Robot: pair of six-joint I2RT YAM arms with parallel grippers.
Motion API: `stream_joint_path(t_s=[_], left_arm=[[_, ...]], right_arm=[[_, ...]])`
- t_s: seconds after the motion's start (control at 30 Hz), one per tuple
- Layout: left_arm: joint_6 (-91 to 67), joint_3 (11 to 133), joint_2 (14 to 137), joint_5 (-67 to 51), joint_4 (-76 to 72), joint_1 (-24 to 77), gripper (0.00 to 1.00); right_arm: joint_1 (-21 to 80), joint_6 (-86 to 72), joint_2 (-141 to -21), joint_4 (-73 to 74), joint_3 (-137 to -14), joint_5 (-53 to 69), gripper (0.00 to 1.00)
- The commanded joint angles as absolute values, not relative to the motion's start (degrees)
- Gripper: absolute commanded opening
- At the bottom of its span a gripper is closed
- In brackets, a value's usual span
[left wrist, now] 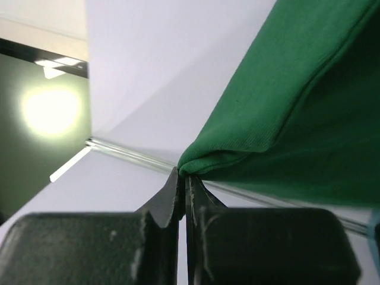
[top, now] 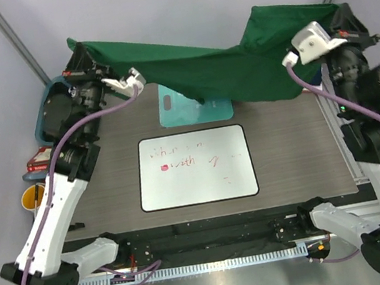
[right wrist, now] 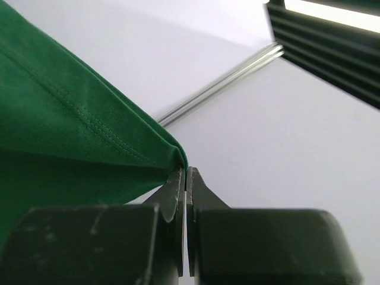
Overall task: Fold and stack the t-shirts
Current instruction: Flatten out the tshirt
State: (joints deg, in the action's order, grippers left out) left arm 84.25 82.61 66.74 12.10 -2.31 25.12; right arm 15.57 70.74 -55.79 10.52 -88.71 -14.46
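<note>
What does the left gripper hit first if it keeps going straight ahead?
Left gripper is shut on a corner of the green t-shirt; past that, probably the pale wall panel near its metal strip. Depth unclear.

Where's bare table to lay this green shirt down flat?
Widest bare table lies right of the whiteboard; a narrower strip runs along its left. The centre is taken by the whiteboard, the far middle by the teal board beneath the green shirt.
</note>
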Motion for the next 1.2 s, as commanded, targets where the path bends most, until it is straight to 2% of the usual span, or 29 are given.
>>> stream_joint_path(t_s=[0.0, 0.1, 0.23, 0.43, 0.53, 0.77, 0.9, 0.97, 1.0, 1.03, 1.07, 1.1, 1.17], left_arm=[[90.5, 80.3, 60.4, 3.1, -13.4, 25.1, 0.0], [90.7, 84.4, 61.2, 2.5, -14.9, 25.1, 0.0], [86.6, 94.0, 66.0, 7.9, -8.1, 25.0, 0.0], [88.7, 89.6, 71.5, 4.1, -1.6, 21.0, 0.0], [88.2, 92.0, 76.9, 2.1, 4.9, 17.8, 0.0], [86.4, 106.2, 95.3, -2.2, 13.3, 10.9, 0.0], [87.4, 116.4, 106.8, 2.2, -0.5, 10.4, 0.0], [87.2, 122.7, 114.1, 5.7, -6.8, 10.5, 0.0], [86.2, 131.9, 116.3, 6.8, -10.2, 10.5, 0.01], [85.4, 137.2, 120.7, 8.3, -11.1, 10.5, 0.0], [84.5, 142.2, 122.3, 10.2, -12.5, 10.7, 0.0], [83.6, 149.1, 123.4, 10.9, -15.6, 10.9, 0.0], [83.2, 149.3, 120.6, 11.2, -20.0, 11.2, 0.0]], right_arm=[[15.5, 75.8, -53.8, 6.3, -93.1, -10.7, 0.01], [15.5, 75.3, -56.9, 4.7, -97.1, -11.6, 0.01], [15.5, 74.8, -61.8, 4.7, -99.0, -11.8, 0.01], [15.2, 75.0, -71.3, -1.7, -95.4, -12.3, 0.01], [13.0, 73.5, -77.0, -3.5, -97.5, -11.4, 0.01], [7.5, 73.1, -97.3, -5.3, -112.0, -9.9, 0.01], [5.6, 75.2, -106.9, -11.1, -123.2, -10.8, 0.01], [5.4, 77.6, -110.9, -15.2, -133.1, -11.8, 0.01], [5.5, 78.5, -114.5, -15.5, -137.6, -12.0, 0.01], [5.5, 79.4, -115.7, -14.2, -146.7, -11.8, 0.01], [5.5, 79.8, -116.6, -12.8, -150.6, -11.1, 0.01], [5.5, 80.0, -116.0, -12.1, -153.0, -10.5, 0.01], [5.6, 80.8, -111.7, -12.0, -150.1, -7.8, 0.01]])
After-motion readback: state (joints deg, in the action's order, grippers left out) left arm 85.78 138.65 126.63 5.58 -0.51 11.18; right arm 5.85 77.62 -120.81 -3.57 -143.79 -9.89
